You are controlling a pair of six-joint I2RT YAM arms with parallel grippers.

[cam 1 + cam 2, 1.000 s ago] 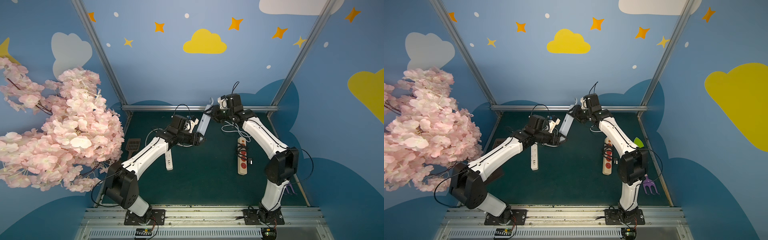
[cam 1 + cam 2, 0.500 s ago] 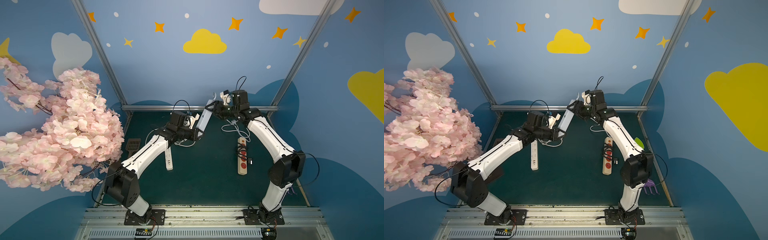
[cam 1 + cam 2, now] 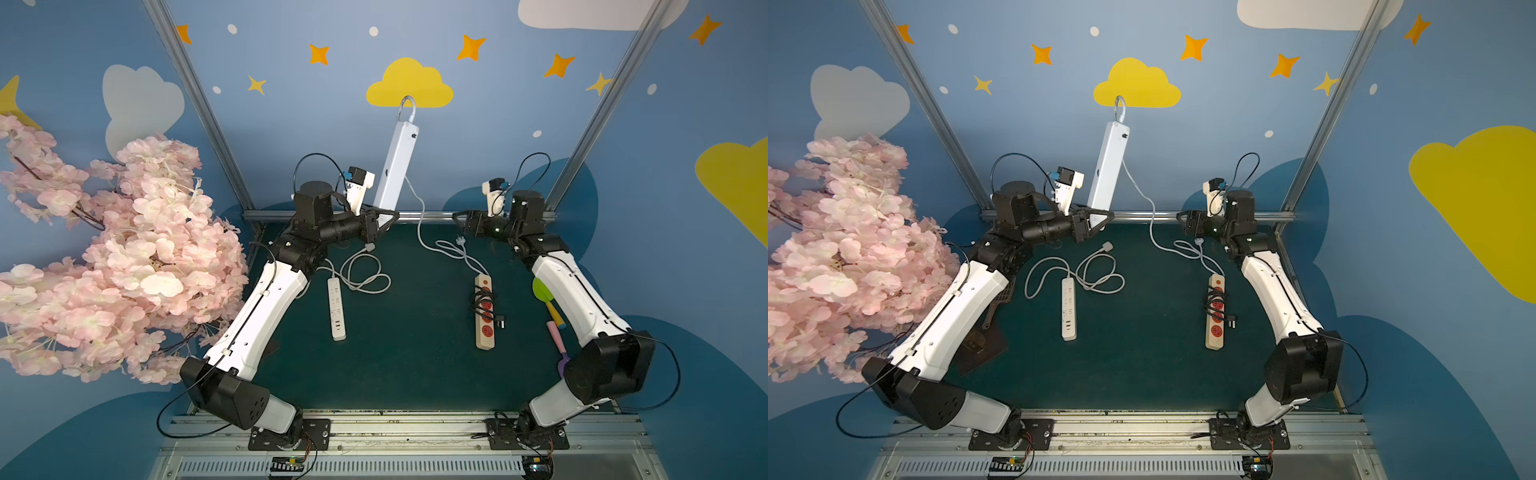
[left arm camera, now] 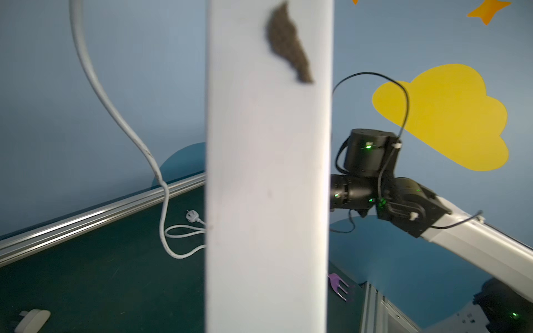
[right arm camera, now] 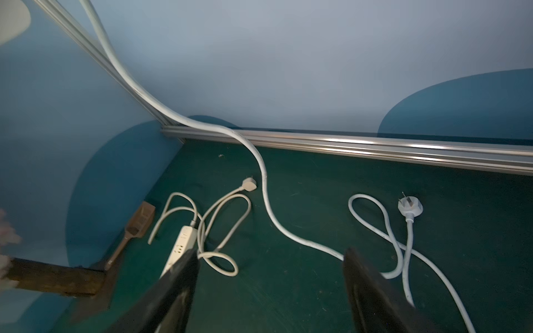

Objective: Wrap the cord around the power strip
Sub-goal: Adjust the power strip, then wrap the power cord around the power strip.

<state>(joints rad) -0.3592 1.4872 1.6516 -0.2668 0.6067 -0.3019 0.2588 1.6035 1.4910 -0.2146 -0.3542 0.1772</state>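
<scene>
White power strips [image 3: 397, 166], two; beige strip [image 3: 484, 316], one.

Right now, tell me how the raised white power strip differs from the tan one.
The white power strip stands tilted upright in the left gripper; the tan power strip lies flat on the table. The white cord hangs loose; the tan strip's black cord is wrapped around it.

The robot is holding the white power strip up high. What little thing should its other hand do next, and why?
Probably the right hand should dip down and close on the loose cord. That hand is open and empty above it, while the left hand grips the power strip upright by its lower end. The cord hangs unwrapped from the top to the mat.
</scene>
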